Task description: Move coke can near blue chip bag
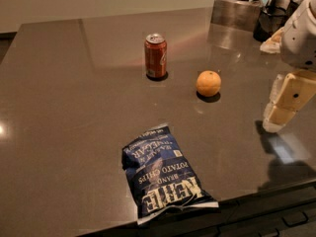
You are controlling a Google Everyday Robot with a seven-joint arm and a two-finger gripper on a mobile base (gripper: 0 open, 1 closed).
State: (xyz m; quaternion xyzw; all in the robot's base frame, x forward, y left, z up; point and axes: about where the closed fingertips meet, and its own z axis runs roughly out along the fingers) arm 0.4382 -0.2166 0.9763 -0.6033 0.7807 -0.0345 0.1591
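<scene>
Reaching for the can [155,56], upright far left of the gripper [282,102] hanging over the table's [59,107] right edge, we should clasp it mid-body and set it beside the chip bag [165,177]. The gripper is spread, not clenched.

an orange [208,83] on the dark countertop [59,107], metal box [237,13] at the back
</scene>
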